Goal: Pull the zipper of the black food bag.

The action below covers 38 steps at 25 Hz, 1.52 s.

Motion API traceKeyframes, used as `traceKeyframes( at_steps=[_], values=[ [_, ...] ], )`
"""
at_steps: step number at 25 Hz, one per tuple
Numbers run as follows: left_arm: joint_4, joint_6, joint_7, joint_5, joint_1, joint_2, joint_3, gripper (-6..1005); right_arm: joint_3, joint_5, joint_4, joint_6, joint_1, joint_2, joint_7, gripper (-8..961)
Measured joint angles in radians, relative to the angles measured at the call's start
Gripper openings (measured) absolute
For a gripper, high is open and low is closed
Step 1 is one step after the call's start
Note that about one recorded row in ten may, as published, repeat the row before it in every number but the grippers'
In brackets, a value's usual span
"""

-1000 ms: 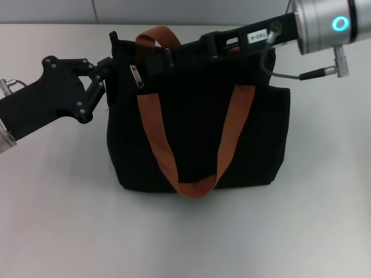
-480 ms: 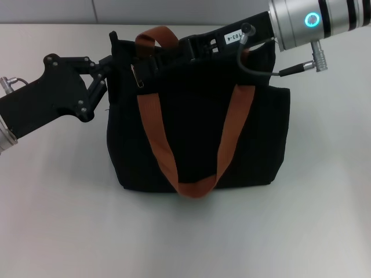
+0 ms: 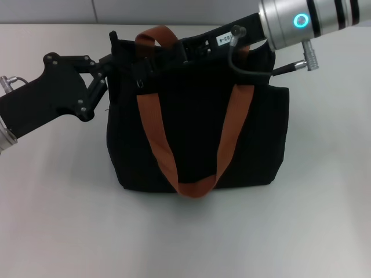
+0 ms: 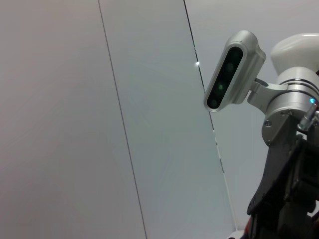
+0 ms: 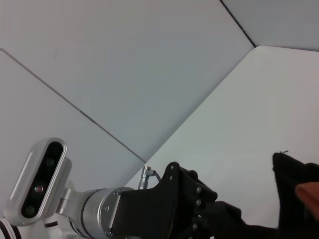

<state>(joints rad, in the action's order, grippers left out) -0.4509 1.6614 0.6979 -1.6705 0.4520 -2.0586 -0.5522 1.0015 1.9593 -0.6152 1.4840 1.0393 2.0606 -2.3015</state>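
The black food bag (image 3: 197,133) stands upright in the middle of the table, with one orange-brown handle (image 3: 232,133) hanging down its front and the other sticking up at the top. My left gripper (image 3: 108,70) holds the bag's upper left corner. My right gripper (image 3: 142,68) reaches in from the upper right along the bag's top edge and lies over the zipper (image 3: 139,81). Only a sliver of the zipper's silver tab shows below it. The right wrist view shows the left gripper (image 5: 199,209) and the bag's corner (image 5: 294,174).
White table (image 3: 185,237) surrounds the bag, with a grey wall behind it. The right arm's silver wrist and its cable (image 3: 290,23) hang over the bag's upper right. The left wrist view shows the right arm's wrist camera (image 4: 234,69).
My right gripper has slid left along the bag's top edge and now covers most of the silver tab, which showed fully before. The left gripper and the bag have stayed put.
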Motion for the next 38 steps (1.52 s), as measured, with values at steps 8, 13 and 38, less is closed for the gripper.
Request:
traceKeyframes(
  at_steps=[8,13,38],
  values=[
    [0.0,0.003,0.006,0.005,0.006,0.0,0.0,27,0.03,0.001,-0.005,-0.003,0.014,0.014,0.005,469],
    [0.0,0.012,0.008,0.012,0.008,0.0,0.0,27,0.038,-0.003,-0.019,0.001,0.013,0.015,0.006,464],
    [0.002,0.009,0.009,0.014,0.008,0.0,-0.001,26,0.041,-0.01,-0.028,-0.001,0.001,0.02,0.01,435]
  ],
)
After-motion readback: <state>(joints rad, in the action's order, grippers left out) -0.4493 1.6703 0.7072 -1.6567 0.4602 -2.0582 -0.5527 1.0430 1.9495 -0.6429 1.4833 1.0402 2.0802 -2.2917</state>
